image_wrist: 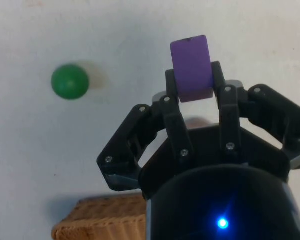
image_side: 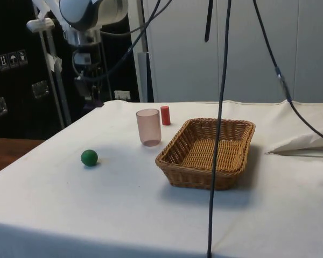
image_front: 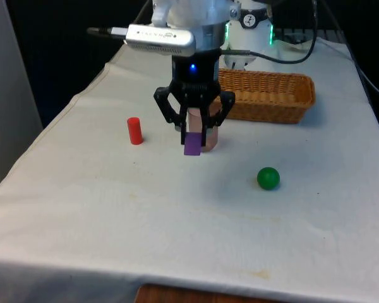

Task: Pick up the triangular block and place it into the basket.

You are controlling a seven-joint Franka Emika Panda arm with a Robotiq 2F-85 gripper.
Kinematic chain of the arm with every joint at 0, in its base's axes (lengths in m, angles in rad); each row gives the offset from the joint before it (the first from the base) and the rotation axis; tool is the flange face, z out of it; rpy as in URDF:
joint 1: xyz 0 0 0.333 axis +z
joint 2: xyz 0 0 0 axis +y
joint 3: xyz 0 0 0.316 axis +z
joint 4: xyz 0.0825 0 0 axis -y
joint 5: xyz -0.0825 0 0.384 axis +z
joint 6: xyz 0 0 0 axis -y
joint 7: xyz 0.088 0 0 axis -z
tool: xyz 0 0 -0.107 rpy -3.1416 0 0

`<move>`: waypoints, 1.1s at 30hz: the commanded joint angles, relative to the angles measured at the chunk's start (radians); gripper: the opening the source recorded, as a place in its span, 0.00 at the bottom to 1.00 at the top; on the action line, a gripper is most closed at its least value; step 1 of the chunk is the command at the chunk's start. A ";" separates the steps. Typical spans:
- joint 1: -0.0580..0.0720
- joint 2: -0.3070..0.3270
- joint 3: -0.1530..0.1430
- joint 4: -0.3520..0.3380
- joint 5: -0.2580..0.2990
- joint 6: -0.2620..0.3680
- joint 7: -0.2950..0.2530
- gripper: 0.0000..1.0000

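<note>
1. A red cylinder (image_front: pixel 134 130) stands left of the hand (image_front: pixel 194 140) in the front view.
2. The hand hangs above the worktop (image_front: pixel 177 208), fingers pointing down, pinching the purple triangular block (image_front: pixel 192 144), which is lifted clear.
3. The basket (image_front: pixel 268 95) lies farther back and right, so that is probably where the carry must go.
4. A green ball (image_front: pixel 268 178) sits nearer, right.

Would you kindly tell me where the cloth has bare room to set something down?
Free: the near cloth in front of the green ball, and the stretch between ball and basket. Crowded: around the red cylinder, pink cup and hand.
</note>
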 commanded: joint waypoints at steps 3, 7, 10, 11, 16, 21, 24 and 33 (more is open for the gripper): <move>0.013 -0.040 -0.006 -0.043 -0.012 0.005 0.003 0.33; 0.018 -0.083 -0.006 -0.085 -0.021 0.004 0.003 0.33; 0.022 -0.116 -0.006 -0.117 -0.029 0.002 0.003 0.33; 0.014 -0.096 0.000 -0.094 -0.021 -0.001 0.000 0.33; 0.029 -0.182 -0.006 -0.184 -0.045 0.004 0.004 0.33; 0.034 -0.235 -0.006 -0.239 -0.059 0.005 0.005 0.33; 0.037 -0.265 -0.006 -0.272 -0.067 0.006 0.006 0.33; 0.045 -0.356 -0.004 -0.366 -0.093 0.006 0.011 0.33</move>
